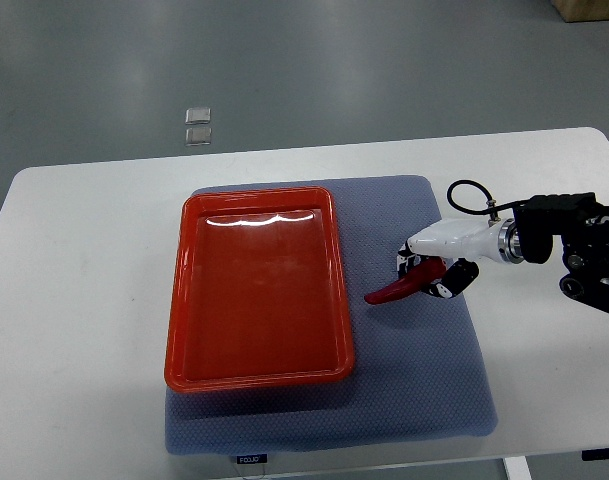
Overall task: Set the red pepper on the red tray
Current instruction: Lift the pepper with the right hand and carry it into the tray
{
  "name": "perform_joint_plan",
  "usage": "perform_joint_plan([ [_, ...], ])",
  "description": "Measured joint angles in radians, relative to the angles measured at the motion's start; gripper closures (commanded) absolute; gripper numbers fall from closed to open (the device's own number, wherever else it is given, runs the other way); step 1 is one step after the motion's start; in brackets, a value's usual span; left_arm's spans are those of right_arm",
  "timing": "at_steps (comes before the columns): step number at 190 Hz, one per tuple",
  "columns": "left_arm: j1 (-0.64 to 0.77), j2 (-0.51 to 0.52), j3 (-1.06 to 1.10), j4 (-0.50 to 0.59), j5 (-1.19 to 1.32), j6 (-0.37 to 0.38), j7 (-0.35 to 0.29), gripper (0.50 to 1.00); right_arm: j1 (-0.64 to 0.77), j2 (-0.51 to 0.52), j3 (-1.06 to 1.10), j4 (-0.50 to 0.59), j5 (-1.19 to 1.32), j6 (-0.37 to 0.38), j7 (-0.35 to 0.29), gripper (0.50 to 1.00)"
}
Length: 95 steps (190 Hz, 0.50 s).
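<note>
The red tray [256, 290] lies lengthwise on a grey-blue mat [414, 340], and nothing sits inside it; only glare from overhead light streaks its far end. The tray covers the mat's left part, its left rim almost level with the mat's left edge. The mat itself is spread on a white table [74, 300] with rounded corners.

To the right of the tray, over the bare part of the mat, the right hand [434, 265] reaches in from the picture's right edge on a dark arm [584, 250] with a looped black cable [466, 192] near the wrist. Its white-and-black fingers [454, 278] are curled around the thick end of the red pepper [399, 288], which it grips. The pepper's pointed tip sticks out leftward toward the tray, near the tray's right rim but clearly apart from it. Whether the pepper touches the mat or hangs just above it cannot be told from this steep view.

Between the pepper's tip and the tray there is only open mat. Beyond the table, on the grey floor [384, 70], two small pale square markers [198, 126] lie close together, one behind the other
</note>
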Motion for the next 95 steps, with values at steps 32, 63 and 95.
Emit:
perform_joint_plan([
  [32,0.000,0.000,0.000,0.000,0.000,0.000,0.000,0.500,0.043,0.002,0.011,0.000,0.015,-0.034,0.001,1.000],
  [63,0.000,0.000,0.000,0.000,0.000,0.000,0.000,0.500,0.124,0.036,0.012,-0.011,0.032,-0.049,0.002,1.000],
  [95,0.000,0.000,0.000,0.000,0.000,0.000,0.000,0.500,0.212,0.122,-0.002,-0.069,0.077,-0.050,0.003,1.000],
])
